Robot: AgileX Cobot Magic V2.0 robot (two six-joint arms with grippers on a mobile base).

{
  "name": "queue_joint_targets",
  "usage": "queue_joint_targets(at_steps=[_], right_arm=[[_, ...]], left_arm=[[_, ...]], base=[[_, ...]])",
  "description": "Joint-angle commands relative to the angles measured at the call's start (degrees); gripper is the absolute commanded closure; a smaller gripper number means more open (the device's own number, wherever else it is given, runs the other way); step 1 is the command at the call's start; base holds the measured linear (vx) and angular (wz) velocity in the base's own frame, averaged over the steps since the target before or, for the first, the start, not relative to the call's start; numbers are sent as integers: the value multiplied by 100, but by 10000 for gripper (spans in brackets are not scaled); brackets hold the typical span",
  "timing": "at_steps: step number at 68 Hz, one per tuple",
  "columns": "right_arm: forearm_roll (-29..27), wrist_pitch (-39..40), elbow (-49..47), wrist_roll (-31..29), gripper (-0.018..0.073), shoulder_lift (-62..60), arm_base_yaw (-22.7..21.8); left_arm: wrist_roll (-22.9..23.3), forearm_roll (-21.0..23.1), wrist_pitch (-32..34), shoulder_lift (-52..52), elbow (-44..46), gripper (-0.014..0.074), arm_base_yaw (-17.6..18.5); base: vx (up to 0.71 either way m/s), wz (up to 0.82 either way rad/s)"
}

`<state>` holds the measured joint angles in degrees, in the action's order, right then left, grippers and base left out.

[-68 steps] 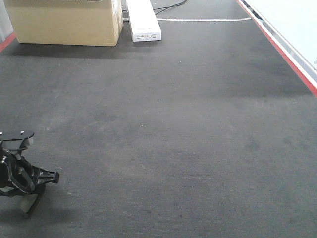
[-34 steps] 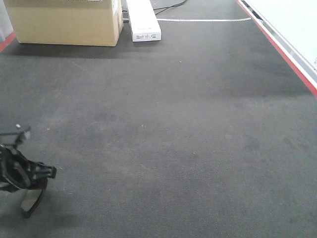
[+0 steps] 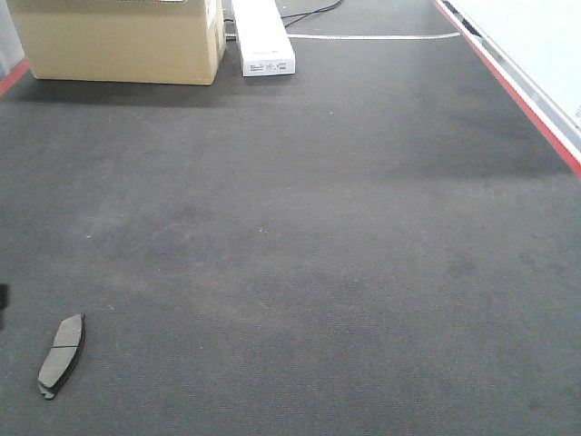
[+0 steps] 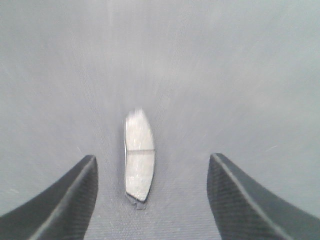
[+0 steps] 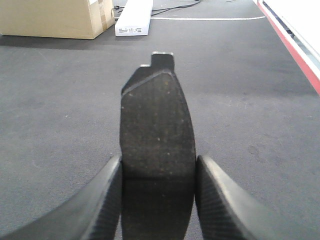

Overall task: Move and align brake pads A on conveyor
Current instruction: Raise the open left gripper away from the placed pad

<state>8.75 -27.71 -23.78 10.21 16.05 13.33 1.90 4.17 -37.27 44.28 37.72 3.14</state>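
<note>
The left jaws stand wide apart, touching nothing. One brake pad (image 4: 138, 155) lies flat between them on the conveyor (image 3: 345, 254), at 7 o'clock in the front view. The right jaws clamp a second brake pad (image 5: 157, 125), dark side showing, tab toward 12 o'clock.

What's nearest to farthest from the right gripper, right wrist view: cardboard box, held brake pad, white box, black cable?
1. brake pad, clamped in the right gripper.
2. cardboard box, far left, and white box beside it: too close to call.
3. black cable, behind the white box.
</note>
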Motion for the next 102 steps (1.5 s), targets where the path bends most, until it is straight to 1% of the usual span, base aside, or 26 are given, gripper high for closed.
queue_joint_targets(at_steps=[1, 4, 12, 24, 34, 95, 102], right_arm=[[70, 592, -186, -28, 564, 54, -3], [70, 592, -186, -28, 564, 54, -3], [70, 592, -186, -28, 564, 54, -3], [70, 592, -186, -28, 564, 54, -3], [70, 592, -186, -28, 564, 54, -3], [70, 592, -186, -28, 564, 54, -3], [64, 785, -186, -28, 564, 54, -3]], left_arm=[[2, 43, 340, -768, -143, 136, 28], [-14, 38, 287, -1062, -266, 136, 28], [-273, 46, 114, -1825, -583, 136, 28], [-342, 27, 177, -2857, -1098, 136, 28], [-402, 34, 345, -3344, -1483, 136, 28], [-402, 34, 301, -3459, -1529, 136, 28], [-402, 34, 301, -3459, -1529, 136, 28]], base=[[0, 0], [0, 0], [0, 0], [0, 0], [0, 0], [0, 0], [0, 0]])
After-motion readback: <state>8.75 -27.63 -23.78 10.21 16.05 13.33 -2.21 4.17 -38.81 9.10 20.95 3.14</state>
